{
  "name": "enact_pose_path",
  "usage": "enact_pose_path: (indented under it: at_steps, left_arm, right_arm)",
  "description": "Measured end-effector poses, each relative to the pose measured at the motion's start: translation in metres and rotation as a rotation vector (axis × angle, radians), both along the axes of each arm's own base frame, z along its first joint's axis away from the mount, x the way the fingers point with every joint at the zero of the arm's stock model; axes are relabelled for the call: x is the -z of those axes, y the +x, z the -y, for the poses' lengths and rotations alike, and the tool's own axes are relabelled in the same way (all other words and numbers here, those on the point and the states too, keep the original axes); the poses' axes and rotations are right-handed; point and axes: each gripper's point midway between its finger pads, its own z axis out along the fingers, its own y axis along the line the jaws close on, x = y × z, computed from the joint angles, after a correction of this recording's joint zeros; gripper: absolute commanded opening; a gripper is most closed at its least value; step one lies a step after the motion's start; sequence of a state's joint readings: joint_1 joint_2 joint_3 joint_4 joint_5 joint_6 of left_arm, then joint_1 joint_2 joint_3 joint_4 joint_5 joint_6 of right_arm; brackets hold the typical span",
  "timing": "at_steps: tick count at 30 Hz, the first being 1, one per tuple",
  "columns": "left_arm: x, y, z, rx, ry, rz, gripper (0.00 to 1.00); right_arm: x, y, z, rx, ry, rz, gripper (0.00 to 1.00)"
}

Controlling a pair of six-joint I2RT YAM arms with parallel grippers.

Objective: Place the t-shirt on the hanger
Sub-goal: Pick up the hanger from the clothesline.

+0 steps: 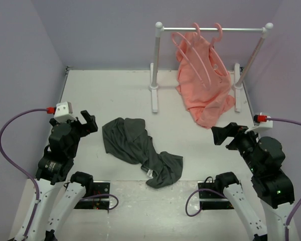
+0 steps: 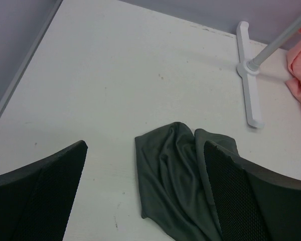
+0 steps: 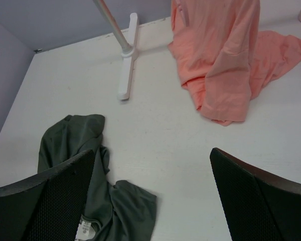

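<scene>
The dark grey t-shirt (image 1: 140, 150) lies crumpled on the table's middle, its white neck tag (image 1: 149, 172) near the front end. It also shows in the left wrist view (image 2: 175, 170) and in the right wrist view (image 3: 70, 135). The bare pink hanger (image 1: 196, 26) hangs by its hook on the white rail (image 1: 241, 29), in front of the salmon-pink garment (image 1: 205, 90). My left gripper (image 1: 87, 123) is open and empty, left of the t-shirt. My right gripper (image 1: 224, 134) is open and empty, right of it. In the wrist views both the left gripper (image 2: 145, 201) and the right gripper (image 3: 153, 201) hover above the table.
The rail's stand has a left foot (image 1: 154, 95) and a right foot (image 1: 237, 85) on the table at the back. A second pink hanger (image 1: 218, 27) carries the salmon-pink garment, whose hem rests on the table. Purple walls close in the sides and back.
</scene>
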State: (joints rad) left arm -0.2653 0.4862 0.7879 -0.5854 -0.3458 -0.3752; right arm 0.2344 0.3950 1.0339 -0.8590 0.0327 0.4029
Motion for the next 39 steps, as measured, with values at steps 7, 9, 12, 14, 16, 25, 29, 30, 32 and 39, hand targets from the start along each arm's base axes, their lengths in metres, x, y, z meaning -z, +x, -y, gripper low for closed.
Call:
enact_pose_path:
  at_steps: [7,9,12,14,16,25,29,30,32,39]
  left_arm:
    - [0.003,0.002,0.000,-0.005,0.004,-0.012,1.00]
    - [0.004,0.002,-0.001,-0.007,0.006,-0.016,1.00]
    - [0.004,0.003,-0.001,-0.008,0.006,-0.018,1.00]
    - [0.004,0.003,-0.001,-0.010,0.005,-0.020,1.00]
    - [0.006,0.004,0.000,-0.010,0.007,-0.028,1.00]
    - [0.012,0.008,0.002,-0.007,0.012,-0.055,1.00]
    - [0.016,0.010,0.003,-0.005,0.015,-0.070,1.00]
    - [0.017,0.011,0.003,-0.003,0.016,-0.076,1.00]
    - [0.019,0.012,0.004,0.002,0.017,-0.086,1.00]
    - [0.023,0.014,0.007,0.011,0.019,-0.101,1.00]
  right_arm:
    - [0.005,0.013,-0.008,-0.025,0.006,-0.007,0.99]
    - [0.005,0.022,-0.011,-0.030,0.007,-0.022,0.99]
    - [0.008,0.044,-0.018,-0.043,-0.004,-0.051,0.99]
    - [0.010,0.061,-0.021,-0.049,-0.031,-0.069,0.99]
    - [0.009,0.081,-0.023,-0.054,-0.079,-0.088,0.99]
    - [-0.022,0.198,-0.030,-0.085,-0.329,-0.100,0.96]
    - [-0.010,0.244,-0.025,-0.100,-0.414,-0.151,0.93]
    - [-0.005,0.252,-0.023,-0.103,-0.432,-0.171,0.93]
    - [0.001,0.270,-0.020,-0.103,-0.460,-0.190,0.90]
    - [0.036,0.305,-0.032,-0.220,-0.469,-0.266,0.48]
